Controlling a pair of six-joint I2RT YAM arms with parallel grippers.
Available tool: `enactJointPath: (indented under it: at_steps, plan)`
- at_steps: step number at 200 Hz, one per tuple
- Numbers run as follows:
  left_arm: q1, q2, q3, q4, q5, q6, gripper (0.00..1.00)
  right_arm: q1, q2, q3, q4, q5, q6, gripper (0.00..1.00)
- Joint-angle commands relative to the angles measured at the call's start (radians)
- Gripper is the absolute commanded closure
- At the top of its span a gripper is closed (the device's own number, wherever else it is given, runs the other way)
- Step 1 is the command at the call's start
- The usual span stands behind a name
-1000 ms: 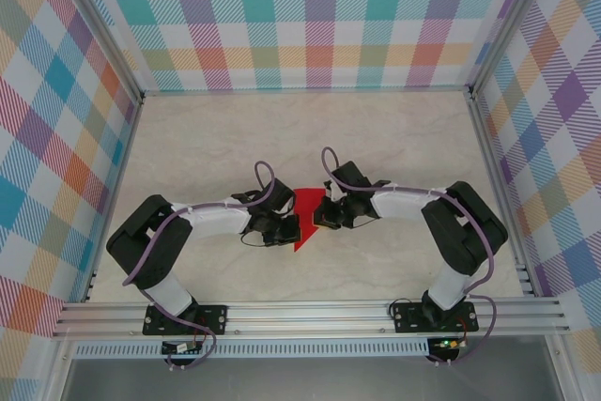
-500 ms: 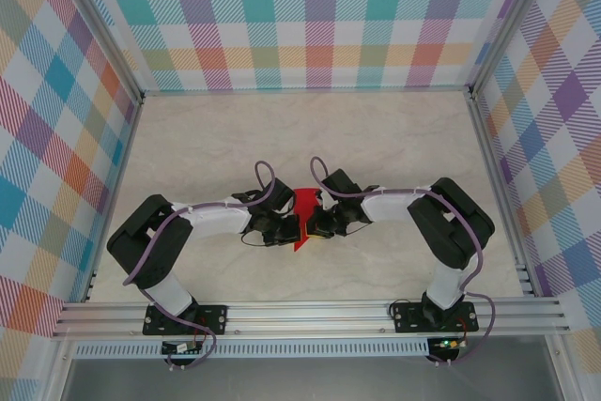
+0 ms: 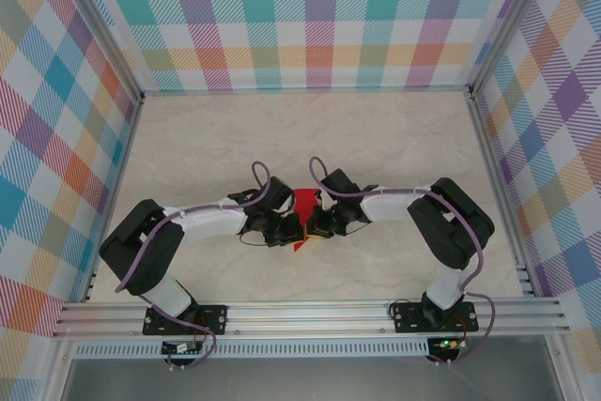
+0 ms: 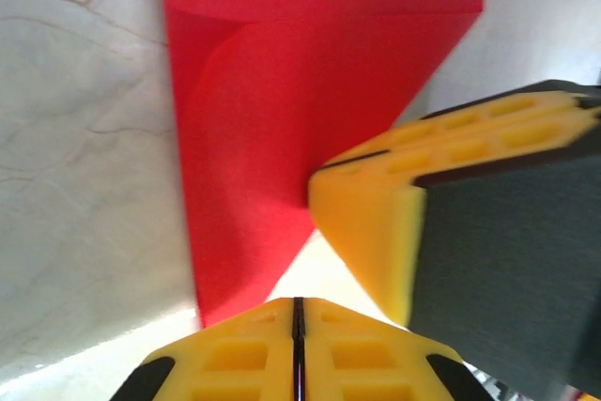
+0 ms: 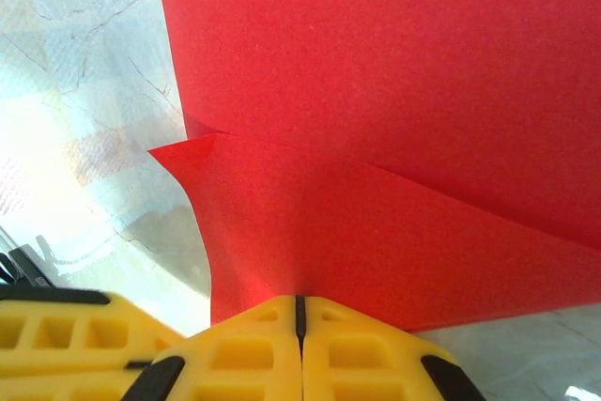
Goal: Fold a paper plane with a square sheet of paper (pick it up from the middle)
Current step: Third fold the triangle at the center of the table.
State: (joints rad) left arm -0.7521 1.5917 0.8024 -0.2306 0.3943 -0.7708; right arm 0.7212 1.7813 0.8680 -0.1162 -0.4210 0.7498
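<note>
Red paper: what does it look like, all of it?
The red paper is thin, bright and matte, lying on the marbled table. It is partly folded: straight creases cross it, one flap lifts a little, and it narrows to a point. The right fingers are shut on its edge; the left fingers, shut, sit at its tip.

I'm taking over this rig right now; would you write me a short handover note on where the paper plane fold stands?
Left gripper: shut, beside a pointed corner of the square sheet of paper; a pinch cannot be confirmed.
Right gripper: shut on a raised flap of the sheet.
Sheet: on the table, between both grippers, red face showing.
Done: some folds creased.
Left: the remaining folds.
</note>
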Motion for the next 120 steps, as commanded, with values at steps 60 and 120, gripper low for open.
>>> enactJointPath:
  at_steps: [60,120]
  plan:
    - [-0.012,0.054,-0.048,0.009,-0.012,-0.012,0.92,0.001,0.032,0.011,-0.044,0.069,0.001,0.95]
    - [-0.011,0.086,-0.058,-0.125,-0.03,0.007,0.93,-0.014,0.029,0.023,-0.054,0.112,-0.015,0.95]
